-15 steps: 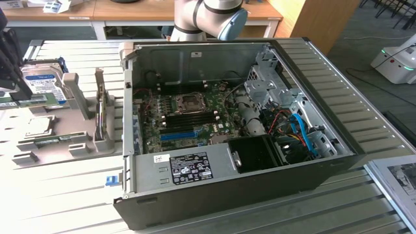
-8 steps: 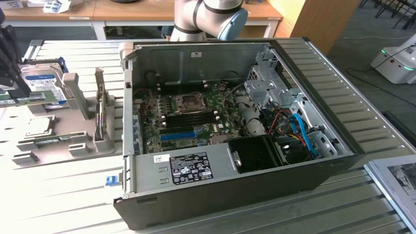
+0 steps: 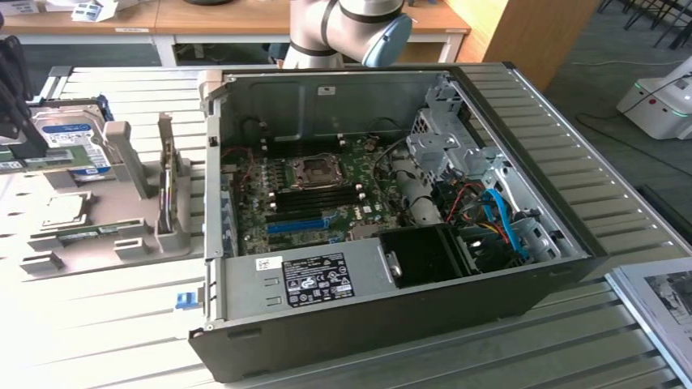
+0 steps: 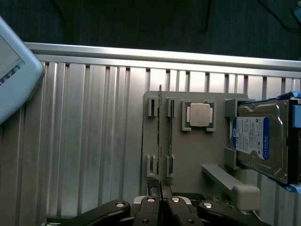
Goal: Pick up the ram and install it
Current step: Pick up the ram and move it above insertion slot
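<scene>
The ram (image 4: 160, 136) is a thin green board seen edge-on, standing upright along the first pair of slots of the grey holder (image 4: 193, 160). My gripper (image 4: 161, 201) is shut on its near end, with the dark fingers (image 4: 149, 207) pressed against both faces. Whether the ram is lifted clear of the slots I cannot tell. In the exterior view the arm's dark wrist end (image 3: 13, 89) hangs over the holder (image 3: 97, 235) at the far left, well away from the open computer case (image 3: 519, 267). The motherboard (image 3: 313, 198) lies inside the case with its black memory slots (image 3: 324, 188) bare.
On the holder sit a processor chip (image 4: 198, 115) and a blue-labelled hard drive (image 4: 261, 141). An upright expansion card (image 3: 168, 190) stands on the holder's edge nearest the case. The arm's base (image 3: 335, 32) rises behind the case. A pale rounded device (image 4: 11, 70) lies beyond the ribbed metal table (image 4: 94, 141).
</scene>
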You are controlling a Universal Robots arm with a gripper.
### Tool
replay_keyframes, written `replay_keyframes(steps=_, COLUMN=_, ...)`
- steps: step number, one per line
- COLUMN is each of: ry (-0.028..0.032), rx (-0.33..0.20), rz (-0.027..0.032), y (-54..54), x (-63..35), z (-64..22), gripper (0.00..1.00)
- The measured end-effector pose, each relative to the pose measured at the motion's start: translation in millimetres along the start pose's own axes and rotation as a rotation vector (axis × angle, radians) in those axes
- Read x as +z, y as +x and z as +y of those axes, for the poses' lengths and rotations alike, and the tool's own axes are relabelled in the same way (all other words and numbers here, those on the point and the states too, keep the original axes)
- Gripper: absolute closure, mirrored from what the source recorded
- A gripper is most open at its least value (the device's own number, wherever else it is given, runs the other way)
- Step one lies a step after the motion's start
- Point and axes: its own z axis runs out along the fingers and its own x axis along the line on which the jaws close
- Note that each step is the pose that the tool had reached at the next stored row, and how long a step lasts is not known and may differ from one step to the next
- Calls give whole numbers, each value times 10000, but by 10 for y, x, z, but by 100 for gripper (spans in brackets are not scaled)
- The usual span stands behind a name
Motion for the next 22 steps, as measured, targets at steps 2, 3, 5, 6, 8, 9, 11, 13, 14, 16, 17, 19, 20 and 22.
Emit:
replay_keyframes(steps=2, ry=2, rx=0, rz=-1, y=0, x=-9, z=0, gripper=89)
replay_keyframes(steps=3, ry=2, rx=0, rz=-1, y=0, x=-9, z=0, gripper=89)
replay_keyframes(steps=5, ry=1, rx=0, rz=-1, y=0, x=-10, z=0, gripper=89)
replay_keyframes(steps=6, ry=1, rx=0, rz=0, y=0, x=-10, z=0, gripper=89)
replay_keyframes(steps=8, ry=-3, rx=-1, rz=1, y=0, x=-12, z=-6, gripper=89)
replay_keyframes(steps=9, ry=-5, rx=-3, rz=2, y=1, x=-13, z=-15, gripper=89)
replay_keyframes(steps=11, ry=-8, rx=-1, rz=0, y=1, x=-12, z=-41, gripper=89)
replay_keyframes(steps=13, ry=-14, rx=-3, rz=0, y=2, x=-12, z=-78, gripper=89)
replay_keyframes(steps=14, ry=-17, rx=-3, rz=0, y=3, x=-12, z=-96, gripper=89)
replay_keyframes(steps=16, ry=-23, rx=-4, rz=-1, y=4, x=-13, z=-130, gripper=89)
replay_keyframes(steps=17, ry=-28, rx=-3, rz=-1, y=5, x=-13, z=-147, gripper=89)
replay_keyframes(steps=19, ry=-34, rx=-4, rz=-1, y=6, x=-14, z=-177, gripper=89)
replay_keyframes(steps=20, ry=-36, rx=-4, rz=-1, y=6, x=-14, z=-190, gripper=89)
replay_keyframes(steps=22, ry=-42, rx=-3, rz=-1, y=7, x=-15, z=-213, gripper=89)
